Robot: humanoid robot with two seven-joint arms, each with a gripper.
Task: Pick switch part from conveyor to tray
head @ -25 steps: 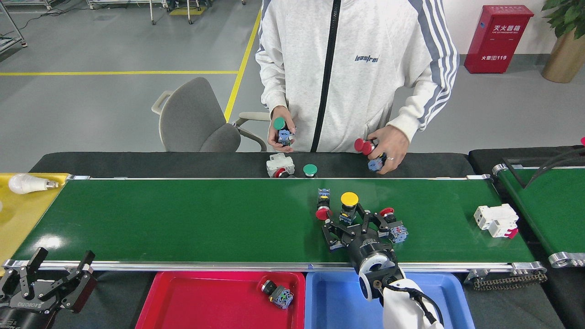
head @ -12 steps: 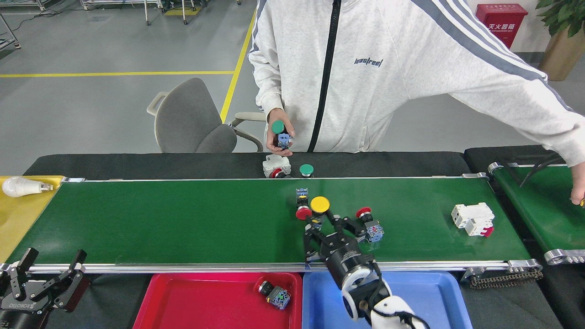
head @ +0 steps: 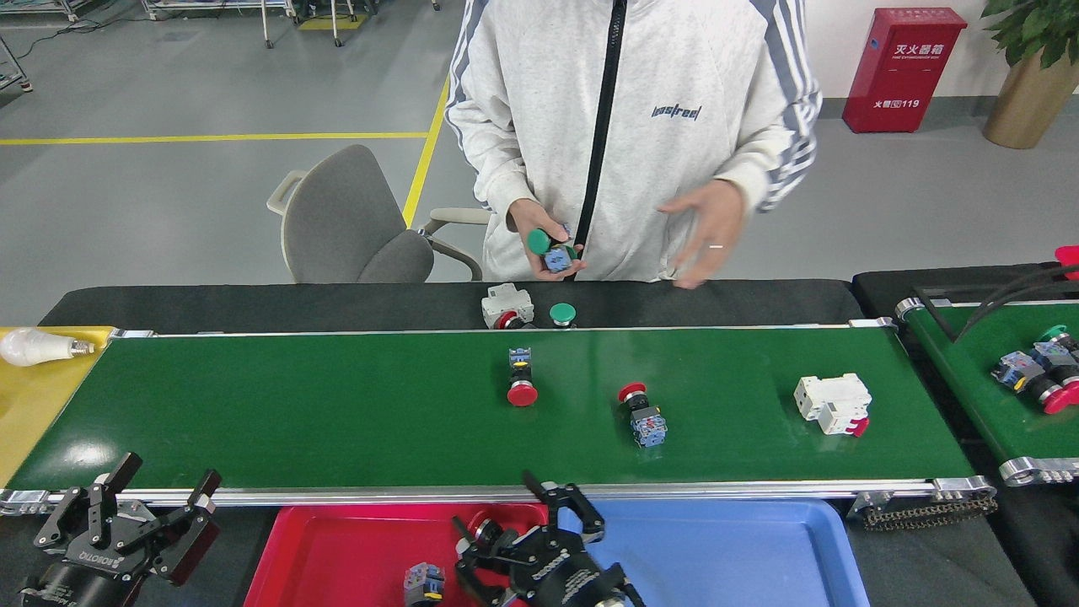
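The conveyor [head: 337, 413] is the long dark-green belt across the middle. Two switch parts lie on it: one with a red mushroom cap [head: 521, 381] near the centre, another red-capped one with a blue base [head: 643, 415] to its right. My right gripper [head: 516, 535] hangs open low over the red tray [head: 337, 556], with nothing between its fingers. A switch part with a blue block and a bit of yellow [head: 424, 583] lies in that tray just left of it. Another dark part [head: 483, 531] shows partly behind the fingers. My left gripper [head: 126, 527] stands open at the bottom left.
A white breaker [head: 834, 403] lies on the belt's right part. A person stands behind the belt, one hand holding a green-capped switch [head: 548, 247]. A blue tray [head: 742, 548] sits right of the red one. The narrower right belt [head: 969, 371] carries several parts. A bulb [head: 34, 346] lies at left.
My right gripper left the belt with the yellow-capped switch part, swung left and up over the red tray and opened. The belt's parts shifted left. The person's arm drew back.
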